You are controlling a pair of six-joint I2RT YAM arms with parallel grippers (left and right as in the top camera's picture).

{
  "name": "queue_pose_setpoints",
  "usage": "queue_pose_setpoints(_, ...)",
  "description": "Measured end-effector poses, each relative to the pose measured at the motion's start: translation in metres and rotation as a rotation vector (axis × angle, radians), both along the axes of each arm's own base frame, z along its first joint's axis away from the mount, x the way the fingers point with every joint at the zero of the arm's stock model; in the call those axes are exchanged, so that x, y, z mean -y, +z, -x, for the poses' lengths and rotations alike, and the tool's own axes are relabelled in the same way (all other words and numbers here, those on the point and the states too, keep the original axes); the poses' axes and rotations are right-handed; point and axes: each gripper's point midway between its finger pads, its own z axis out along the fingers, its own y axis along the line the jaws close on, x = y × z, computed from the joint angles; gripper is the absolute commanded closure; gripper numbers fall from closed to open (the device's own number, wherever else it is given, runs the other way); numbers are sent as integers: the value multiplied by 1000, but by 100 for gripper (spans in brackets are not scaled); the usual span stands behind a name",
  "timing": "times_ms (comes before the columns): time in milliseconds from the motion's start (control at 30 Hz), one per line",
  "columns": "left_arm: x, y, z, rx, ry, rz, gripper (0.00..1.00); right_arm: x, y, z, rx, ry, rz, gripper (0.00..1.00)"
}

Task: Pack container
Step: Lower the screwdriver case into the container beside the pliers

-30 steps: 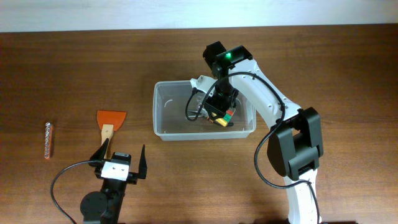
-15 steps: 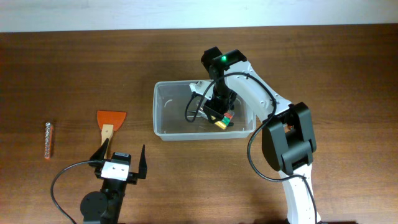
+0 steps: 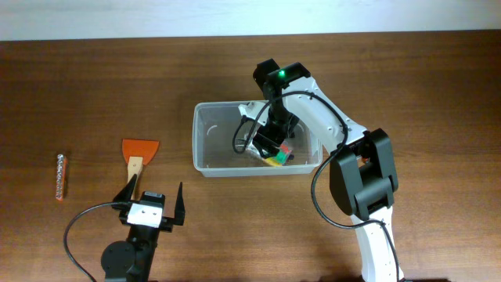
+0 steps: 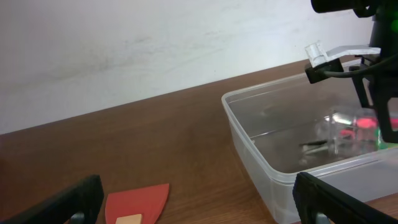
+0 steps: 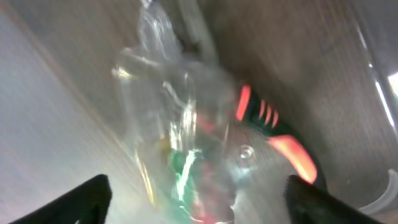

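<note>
Clear thin plastic, probably light, slippery and flexible-walled, the container stands on the desk; pinch its rim. Right tool hangs spread over the bit case inside it; left tool, spread, sits beyond its front-left corner.

My overhead camera gives an evenly lit, sharp picture. The dark brown wooden table carries only short, soft shadows, and a small green indicator light glows crisply. My left wrist view is clear, with pale glare streaking the large clear plastic rectangular container. My right wrist view is badly smeared, and the small clear case of coloured bits dissolves into white highlights.
</note>
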Motion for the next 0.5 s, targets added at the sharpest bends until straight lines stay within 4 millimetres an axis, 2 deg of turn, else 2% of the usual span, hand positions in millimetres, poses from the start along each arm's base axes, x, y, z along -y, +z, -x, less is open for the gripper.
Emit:
queue_pose_setpoints(67,0,0,0,0,0,0,1,1,0,3,-15,-2,6,0)
queue_pose_setpoints(300,0,0,0,0,0,0,1,4,7,9,-41,0,18,1)
queue_pose_setpoints(400,0,0,0,0,0,0,1,2,22,5,-27,0,12,1)
queue_pose_setpoints(500,0,0,0,0,0,0,1,0,46,-1,1,0,-1,2)
